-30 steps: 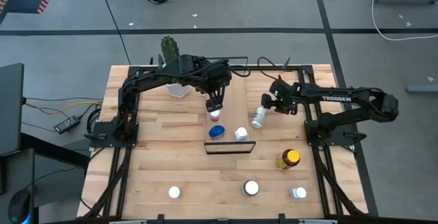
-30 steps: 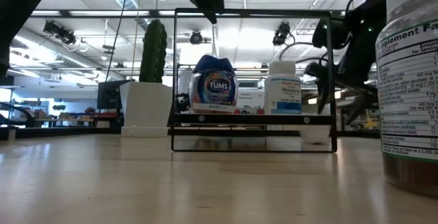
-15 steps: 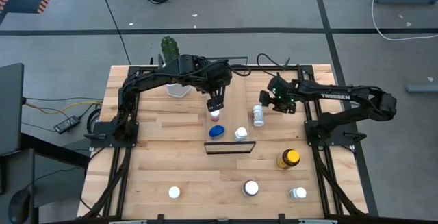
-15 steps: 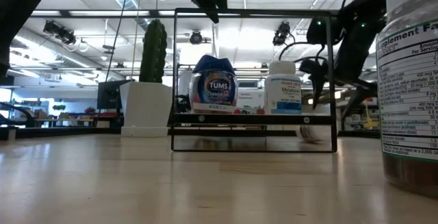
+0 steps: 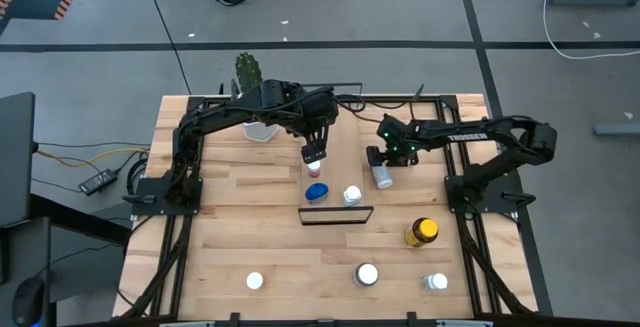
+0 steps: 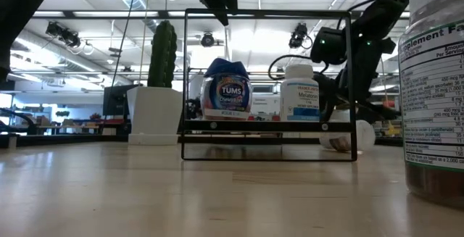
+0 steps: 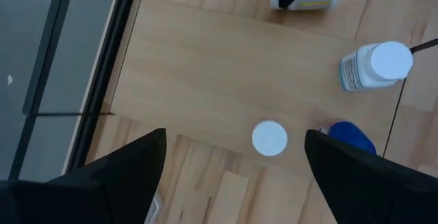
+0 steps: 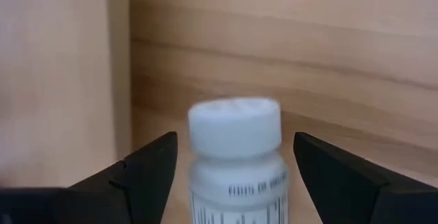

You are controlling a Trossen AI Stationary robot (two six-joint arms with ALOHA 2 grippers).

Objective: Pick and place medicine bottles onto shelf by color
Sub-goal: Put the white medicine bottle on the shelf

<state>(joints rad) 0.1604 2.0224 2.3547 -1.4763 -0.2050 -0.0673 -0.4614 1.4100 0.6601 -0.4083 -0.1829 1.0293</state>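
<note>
Eight medicine bottles (image 5: 382,175); one shelf (image 5: 340,147); one cactus pot (image 5: 252,127); two arms.

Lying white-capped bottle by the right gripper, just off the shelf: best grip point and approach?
The white-capped bottle lies on its side on the tabletop. Grip across the round body just behind the cap, coming from above. The right gripper is already there, open, one finger on each side of the body, so closing there looks reasonable. The left gripper hovers over the shelf.

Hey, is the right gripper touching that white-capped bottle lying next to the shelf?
Apart. In the right wrist view the white-capped bottle sits between the right gripper's open fingers, with wood showing on both sides.
</note>
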